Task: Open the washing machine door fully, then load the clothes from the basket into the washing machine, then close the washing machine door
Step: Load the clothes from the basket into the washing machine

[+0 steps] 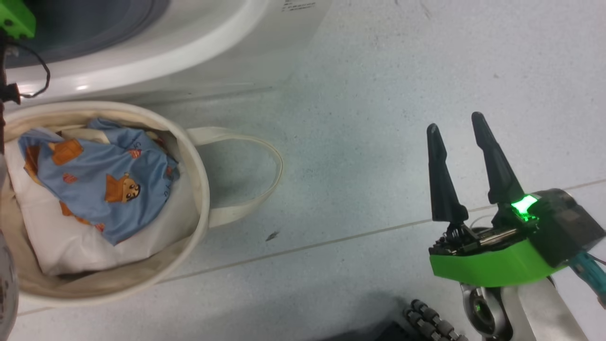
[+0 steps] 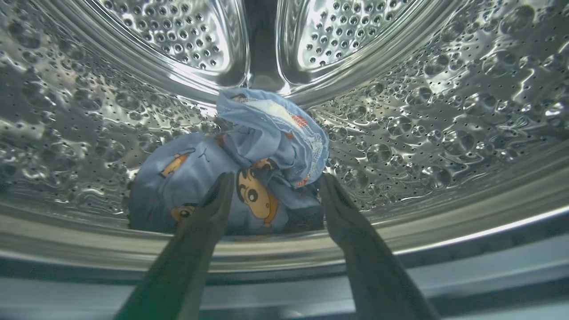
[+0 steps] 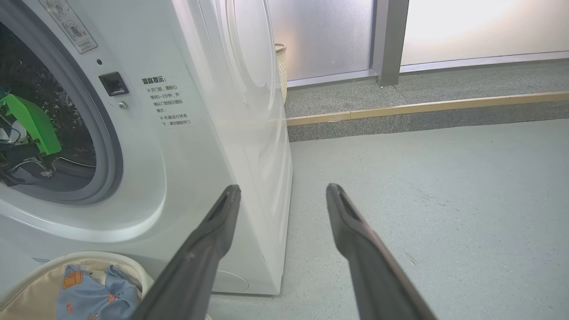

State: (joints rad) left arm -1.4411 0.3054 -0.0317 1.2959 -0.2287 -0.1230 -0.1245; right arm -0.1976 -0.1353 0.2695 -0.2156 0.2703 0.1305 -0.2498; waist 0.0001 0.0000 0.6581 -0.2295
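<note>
You are mid-loading. Your left gripper reaches into the steel drum, fingers spread wide and holding nothing. One blue bear-print garment lies loose on the drum floor at the tips. A second bear-print garment sits in the basket on white padding cloth, just in front of the washing machine. Next, I judge, lift the left arm out over the drum's front rim and go down for that one. Your right gripper hangs open over the floor, well apart, blocking nothing.
</note>
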